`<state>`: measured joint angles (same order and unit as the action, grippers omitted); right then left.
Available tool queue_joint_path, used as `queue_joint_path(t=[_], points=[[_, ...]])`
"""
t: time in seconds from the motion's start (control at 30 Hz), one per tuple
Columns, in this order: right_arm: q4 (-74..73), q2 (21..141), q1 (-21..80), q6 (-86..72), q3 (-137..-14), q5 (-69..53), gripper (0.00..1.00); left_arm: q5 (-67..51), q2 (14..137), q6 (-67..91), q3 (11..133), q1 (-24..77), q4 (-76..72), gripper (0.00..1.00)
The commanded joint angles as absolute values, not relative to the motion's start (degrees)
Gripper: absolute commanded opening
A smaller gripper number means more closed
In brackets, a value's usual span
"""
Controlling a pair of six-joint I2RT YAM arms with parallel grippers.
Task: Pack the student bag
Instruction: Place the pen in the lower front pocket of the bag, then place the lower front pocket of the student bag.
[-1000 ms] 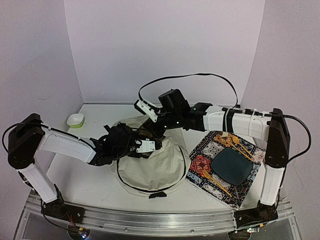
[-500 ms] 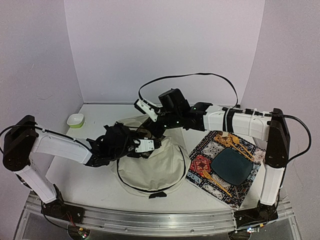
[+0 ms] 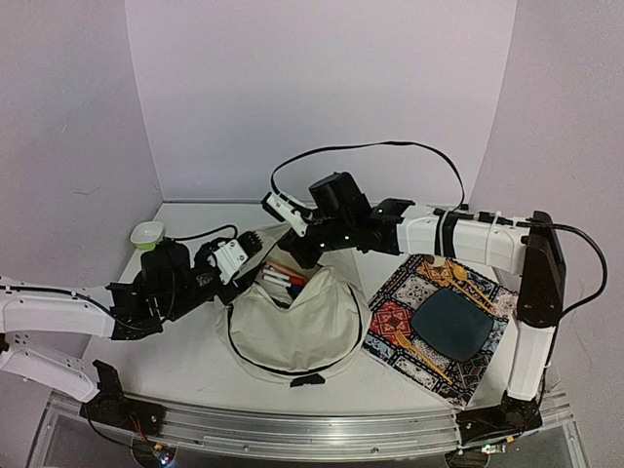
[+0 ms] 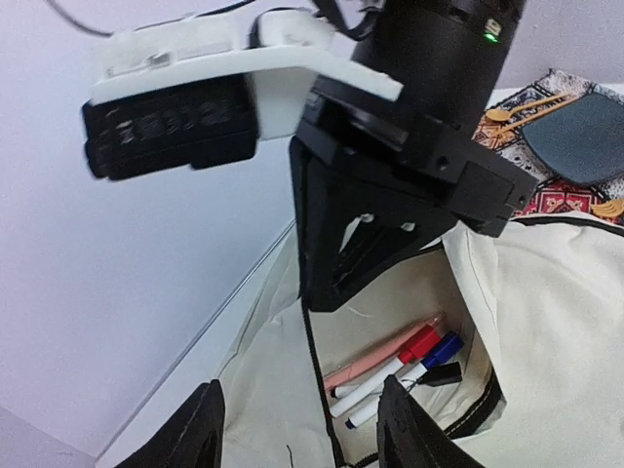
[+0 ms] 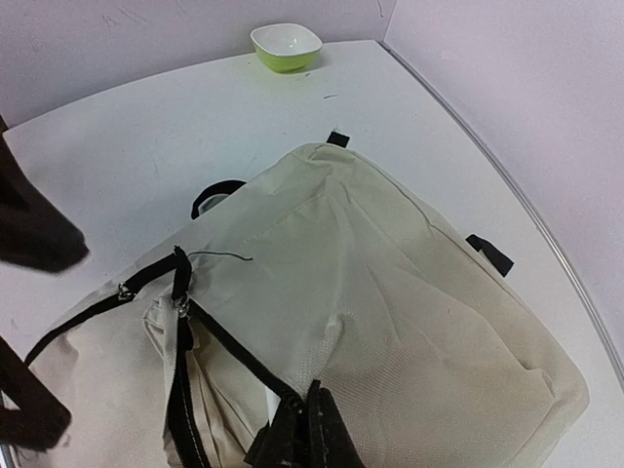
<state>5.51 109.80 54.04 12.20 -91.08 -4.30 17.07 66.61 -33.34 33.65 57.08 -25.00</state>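
Top external: white tabletop (image 3: 175,361), lilac walls (image 3: 322,88), cream fabric backpack (image 3: 292,327). Left pincer (image 4: 302,419) parted, empty. Right pincer (image 5: 297,429) clamped on backpack rim.

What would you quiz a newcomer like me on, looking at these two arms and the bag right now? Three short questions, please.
1. True or false: the left gripper holds a marker.
2. Among the markers lying inside the open student bag, which cap colours show? A) green and yellow B) red and blue C) orange and purple
3. In a few words: what is the right gripper shut on?

Key:
1. False. Its fingers stand apart with nothing between them.
2. B.
3. The student bag: it pinches the fabric at the rim of the opening.
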Motion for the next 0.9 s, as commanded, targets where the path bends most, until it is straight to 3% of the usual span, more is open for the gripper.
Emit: queue_joint_path(t=[0.0,0.27,0.63,0.87], points=[[9.21,106.29,54.61,10.01,-90.38,-7.22,0.02,22.84,63.08,-14.14,31.45,54.59,-25.89,0.57],[8.2,106.89,55.01,8.25,-85.76,-7.68,0.04,18.45,62.69,10.6,30.49,44.53,-19.05,0.62],[4.89,110.63,55.82,6.64,-82.88,-7.93,0.08,13.65,64.11,28.47,30.18,37.65,-10.21,0.66],[1.56,111.44,56.22,6.79,-81.58,-7.2,0.11,1.43,69.04,35.94,29.69,30.05,-8.34,0.66]])
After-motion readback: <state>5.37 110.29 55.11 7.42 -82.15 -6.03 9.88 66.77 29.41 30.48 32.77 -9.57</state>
